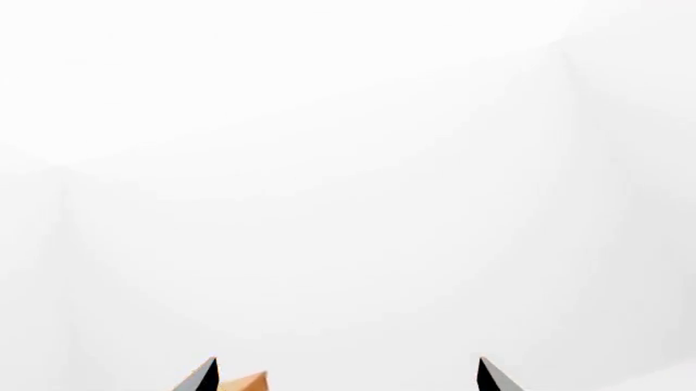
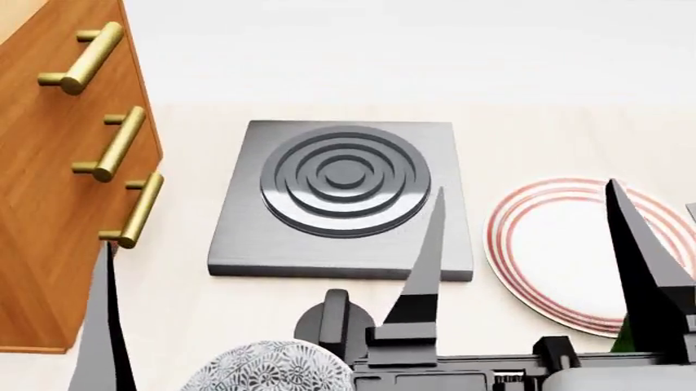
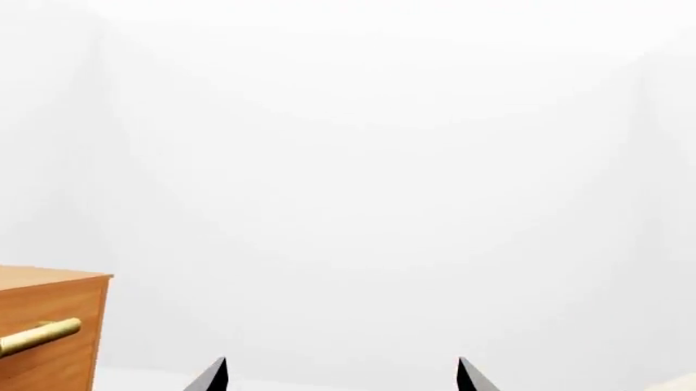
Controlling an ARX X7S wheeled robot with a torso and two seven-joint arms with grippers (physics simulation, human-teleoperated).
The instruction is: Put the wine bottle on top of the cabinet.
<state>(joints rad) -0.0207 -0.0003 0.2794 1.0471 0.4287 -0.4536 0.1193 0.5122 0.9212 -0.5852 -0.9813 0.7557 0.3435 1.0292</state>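
The cabinet (image 2: 55,204) is a reddish-brown drawer unit with brass bar handles, standing at the left of the head view; its top corner also shows in the right wrist view (image 3: 49,326). No wine bottle can be made out; only a dark green sliver (image 2: 622,338) peeks out behind a right finger. My right gripper (image 2: 526,191) is raised over the counter, open and empty, its tips wide apart in its wrist view (image 3: 342,376). My left gripper (image 1: 348,376) is open too, and one of its fingers (image 2: 106,318) rises beside the cabinet front.
A grey square hob plate (image 2: 344,199) with concentric rings lies in the middle of the pale counter. A white plate with red rings (image 2: 566,261) sits to its right. A patterned grey bowl (image 2: 266,371) is at the near edge. Both wrist views face blank white wall.
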